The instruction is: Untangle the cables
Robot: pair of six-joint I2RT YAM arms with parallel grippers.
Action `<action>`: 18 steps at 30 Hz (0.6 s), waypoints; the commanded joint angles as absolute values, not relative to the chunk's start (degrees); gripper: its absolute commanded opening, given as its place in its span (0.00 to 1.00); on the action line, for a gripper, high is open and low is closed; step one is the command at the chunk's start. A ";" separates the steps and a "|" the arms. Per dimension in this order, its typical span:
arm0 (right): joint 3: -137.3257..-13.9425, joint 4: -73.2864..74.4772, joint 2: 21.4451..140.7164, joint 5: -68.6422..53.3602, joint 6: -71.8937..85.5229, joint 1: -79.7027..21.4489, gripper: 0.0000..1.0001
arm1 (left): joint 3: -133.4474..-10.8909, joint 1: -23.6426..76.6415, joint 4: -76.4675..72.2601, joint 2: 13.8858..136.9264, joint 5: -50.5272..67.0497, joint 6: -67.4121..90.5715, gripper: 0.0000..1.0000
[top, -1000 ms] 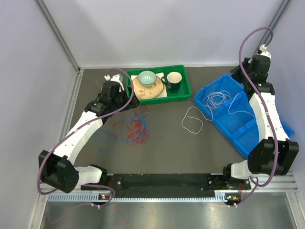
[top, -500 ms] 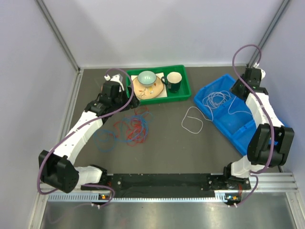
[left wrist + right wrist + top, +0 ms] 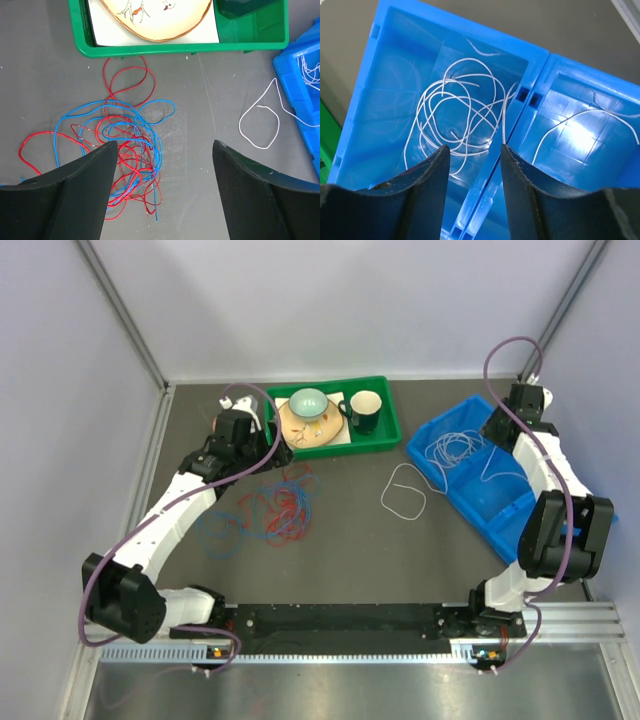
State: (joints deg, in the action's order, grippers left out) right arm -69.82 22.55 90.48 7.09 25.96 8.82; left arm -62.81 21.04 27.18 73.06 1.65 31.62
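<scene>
Overhead, red and blue cables (image 3: 275,508) lie tangled on the bench (image 3: 350,570); the white cable (image 3: 403,490) trails into the blue bin (image 3: 490,508). Left wrist: the left hand (image 3: 164,147) hangs wide open, empty, above the tangle, apparently placed to pick. Right wrist: the right hand (image 3: 473,150), partly open, holds nothing over the binned coil.

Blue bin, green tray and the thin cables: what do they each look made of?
Blue bin: moulded plastic by the look, glossy; light glares off its floor. Green tray: probably plastic too, smooth rounded rim. White cable, red cable, blue cable: thin flexible wire, likely plastic-sheathed; they lie in loose loops.
</scene>
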 commanded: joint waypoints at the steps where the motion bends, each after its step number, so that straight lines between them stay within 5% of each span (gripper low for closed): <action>1: -70.14 20.57 87.55 8.96 24.96 9.58 0.45 | -64.33 20.74 26.02 73.83 1.58 31.90 0.81; 18: -68.73 19.25 89.91 8.35 24.96 10.20 0.38 | -63.99 20.74 26.37 73.21 1.49 32.17 0.81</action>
State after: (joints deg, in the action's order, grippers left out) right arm -68.23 21.43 89.08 8.97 25.08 9.61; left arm -62.83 21.04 27.24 74.02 1.85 31.70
